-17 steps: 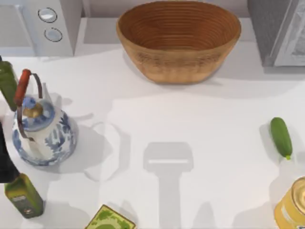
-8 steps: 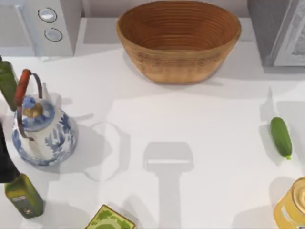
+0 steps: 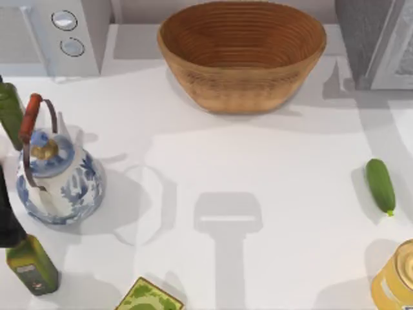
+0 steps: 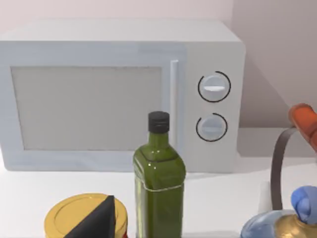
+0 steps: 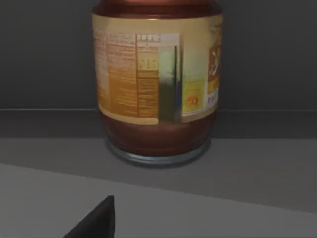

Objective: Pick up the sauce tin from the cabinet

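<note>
Grey cabinet (image 3: pixel 361 39) at the top view's upper right, the sauce tin (image 5: pixel 157 79) upright on its dark shelf.

White counter (image 3: pixel 258 194) carries, large to small: the white microwave (image 3: pixel 61 32) at upper left, wicker basket (image 3: pixel 242 51) at upper centre, blue-and-white teapot (image 3: pixel 58 177) at left, yellow can (image 3: pixel 397 278) at lower right, green cucumber (image 3: pixel 381 186) at right. In the right wrist view the tin stands centred in the upper frame, facing the right pincer; both pincers' finger states cannot be told.

Left arm's dark link (image 3: pixel 8 213) at the top view's left edge; dark fingertip (image 5: pixel 94 220) of the right gripper.
</note>
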`<state>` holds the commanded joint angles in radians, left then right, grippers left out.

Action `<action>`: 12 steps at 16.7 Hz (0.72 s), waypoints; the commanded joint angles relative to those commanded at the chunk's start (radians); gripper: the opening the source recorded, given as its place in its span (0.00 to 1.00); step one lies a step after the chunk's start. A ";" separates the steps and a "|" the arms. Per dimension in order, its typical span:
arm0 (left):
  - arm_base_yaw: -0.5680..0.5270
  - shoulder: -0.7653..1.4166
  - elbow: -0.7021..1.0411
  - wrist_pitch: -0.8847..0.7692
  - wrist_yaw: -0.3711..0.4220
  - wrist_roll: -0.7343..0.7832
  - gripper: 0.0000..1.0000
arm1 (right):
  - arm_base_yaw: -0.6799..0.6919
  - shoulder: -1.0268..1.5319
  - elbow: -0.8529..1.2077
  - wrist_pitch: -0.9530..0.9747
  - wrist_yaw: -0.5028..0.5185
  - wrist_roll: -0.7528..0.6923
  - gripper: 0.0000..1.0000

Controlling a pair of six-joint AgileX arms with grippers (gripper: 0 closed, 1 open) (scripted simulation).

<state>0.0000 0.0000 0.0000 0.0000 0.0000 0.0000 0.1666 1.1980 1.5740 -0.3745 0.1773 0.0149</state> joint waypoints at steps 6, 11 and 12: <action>0.000 0.000 0.000 0.000 0.000 0.000 1.00 | 0.018 0.129 0.168 -0.043 0.019 0.001 1.00; 0.000 0.000 0.000 0.000 0.000 0.000 1.00 | 0.014 0.129 0.168 -0.040 0.019 0.001 1.00; 0.000 0.000 0.000 0.000 0.000 0.000 1.00 | 0.015 0.143 0.180 -0.037 0.023 0.001 1.00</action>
<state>0.0000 0.0000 0.0000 0.0000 0.0000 0.0000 0.1821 1.3407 1.7539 -0.4118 0.1999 0.0160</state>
